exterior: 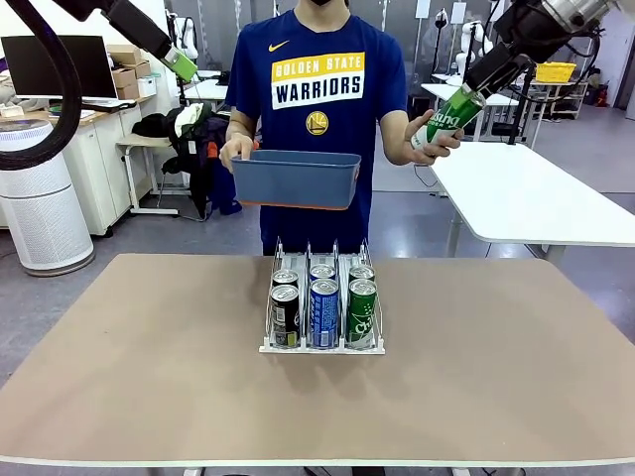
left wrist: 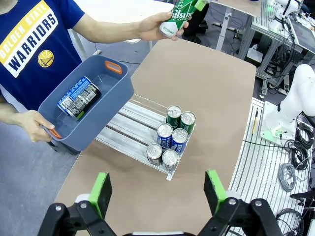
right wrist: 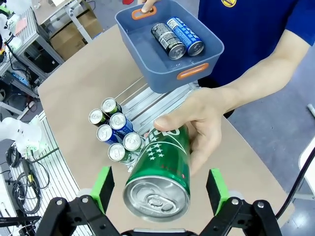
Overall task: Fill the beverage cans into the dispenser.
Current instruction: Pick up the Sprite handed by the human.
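A person's hand holds a green can [exterior: 446, 121] [right wrist: 162, 167] up between the fingers of my right gripper [exterior: 474, 91] [right wrist: 160, 179]. That gripper is open, with a gap on each side of the can. The person's other hand carries a blue-grey bin [exterior: 296, 178] [right wrist: 147, 59] above the table's far edge; inside lie a dark can [right wrist: 169, 41] and a blue can [right wrist: 185, 36]. The white wire dispenser [exterior: 273, 342] [left wrist: 130, 120] stands mid-table with several cans [exterior: 323, 309] [left wrist: 172, 137] upright at its front end. My left gripper [exterior: 182, 64] [left wrist: 157, 189] hangs open high over the table's left side.
The brown table [exterior: 139, 377] has free room on both sides of the dispenser. The person stands at the far edge. A white table [exterior: 536, 198] stands behind at the right, and a white air purifier [exterior: 40, 198] at the far left.
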